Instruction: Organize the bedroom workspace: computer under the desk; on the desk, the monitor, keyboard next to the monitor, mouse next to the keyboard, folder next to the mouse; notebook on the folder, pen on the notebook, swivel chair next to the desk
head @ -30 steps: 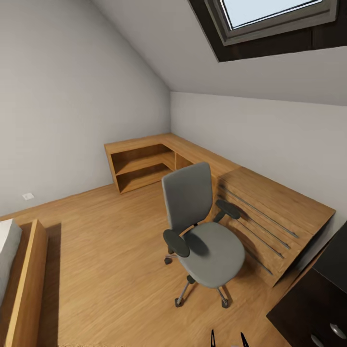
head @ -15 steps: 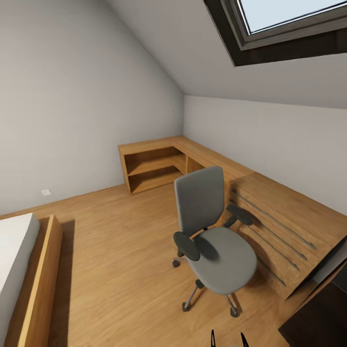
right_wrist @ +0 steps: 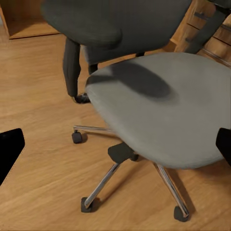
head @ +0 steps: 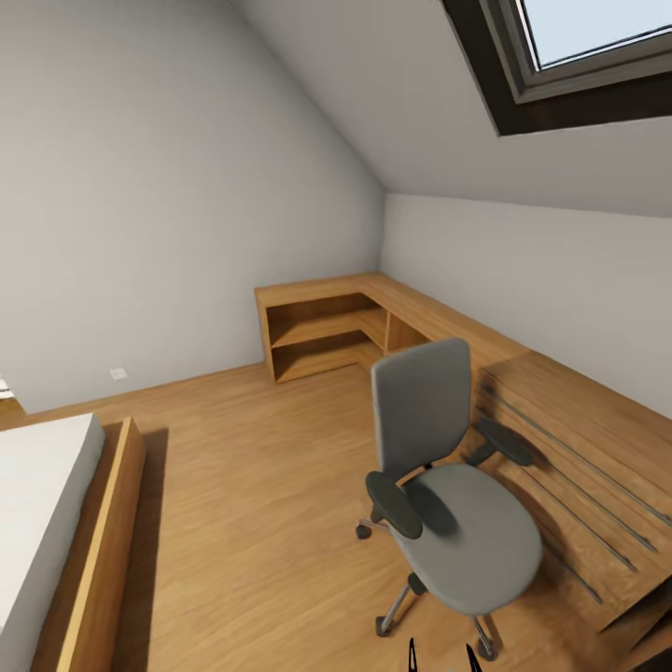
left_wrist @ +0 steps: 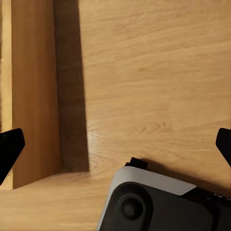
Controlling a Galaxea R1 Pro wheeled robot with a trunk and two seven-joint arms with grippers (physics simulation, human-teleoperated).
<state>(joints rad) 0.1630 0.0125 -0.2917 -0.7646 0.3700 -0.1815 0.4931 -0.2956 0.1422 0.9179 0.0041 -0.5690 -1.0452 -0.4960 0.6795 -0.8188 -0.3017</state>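
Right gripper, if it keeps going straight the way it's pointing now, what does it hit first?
Most likely the swivel chair: its grey seat lies dead ahead between the open fingers of the right gripper. Depth is hard to judge.

One swivel chair (head: 448, 485) with two armrests, one low wooden bed (head: 65, 532), one corner shelving unit (head: 336, 327), one skylight (head: 588, 47), one wall socket (head: 119, 373).

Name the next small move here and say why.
Probably keep turning the base left, away from the desk: the swivel chair stands by the low wooden shelving, its grey seat looks bare, and both grippers appear open and empty.
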